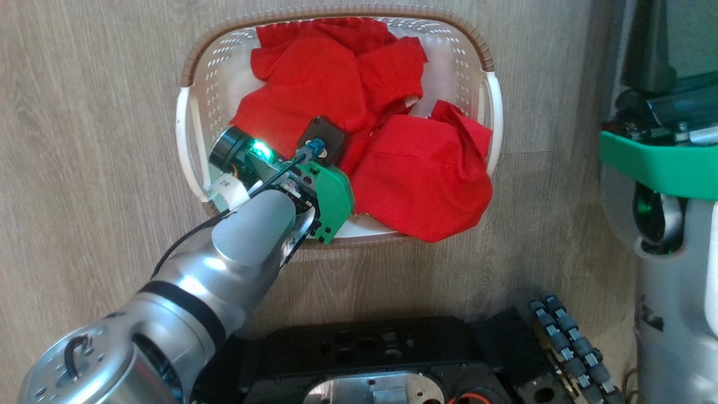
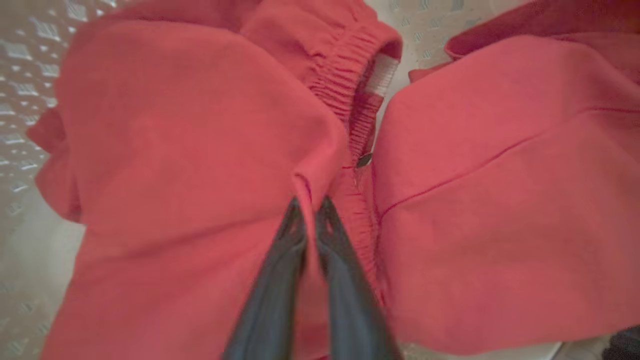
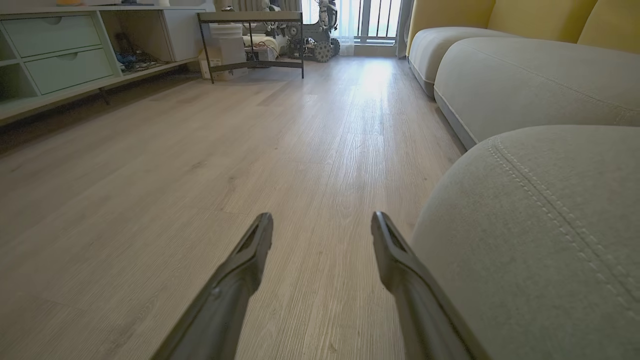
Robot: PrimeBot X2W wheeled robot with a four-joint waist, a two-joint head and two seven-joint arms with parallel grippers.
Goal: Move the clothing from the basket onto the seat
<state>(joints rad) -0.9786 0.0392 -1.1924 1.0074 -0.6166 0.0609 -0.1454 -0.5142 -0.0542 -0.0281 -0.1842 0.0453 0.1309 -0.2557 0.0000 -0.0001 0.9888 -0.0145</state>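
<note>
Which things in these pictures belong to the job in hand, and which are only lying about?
For the job: bright red soft fabric clothing; cream-white perforated plastic basket holding it; large grey upholstered sofa seat; left pincer, closed on a clothing fold.
Just lying about: pale green drawer cabinet; dark metal-framed table; yellow back cushions.

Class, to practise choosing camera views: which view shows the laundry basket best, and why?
Head view: nearly the whole basket, rim and both handles, holding the clothing. Left wrist view catches just patches of its perforated wall. Right wrist view faces floor and seat.
</note>
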